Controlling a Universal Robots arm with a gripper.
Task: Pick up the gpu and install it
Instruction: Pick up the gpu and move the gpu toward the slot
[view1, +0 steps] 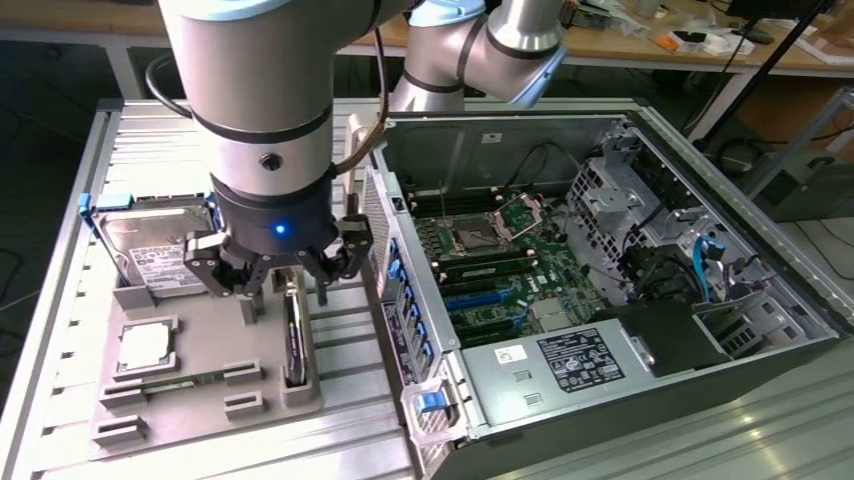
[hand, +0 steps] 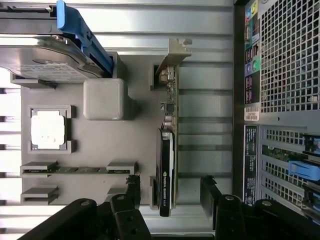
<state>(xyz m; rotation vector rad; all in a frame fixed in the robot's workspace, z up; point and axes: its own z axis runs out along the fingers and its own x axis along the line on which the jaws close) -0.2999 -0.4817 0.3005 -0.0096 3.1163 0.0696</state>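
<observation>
Tool (view1: 283, 292) open wide, empty, hanging over the gpu (hand: 166, 165), which stands on edge in the grey fixture (view1: 200, 405)'s slot. Risk: thin card, so an off-centre descent puts a finger on its top edge or tips it.

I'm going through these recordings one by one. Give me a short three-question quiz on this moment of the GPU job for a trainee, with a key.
1. True or false: the gripper is clamped on the gpu.
2. Where is the gpu? A) standing on edge in the gray holder; B) seated in the motherboard; C) lying flat on the aluminium table.
3. Which part in the holder has a blue frame?

Key
1. False: the jaws are open, one on each side of the card, with gaps showing in the wrist view.
2. A
3. The hard drive.
</observation>
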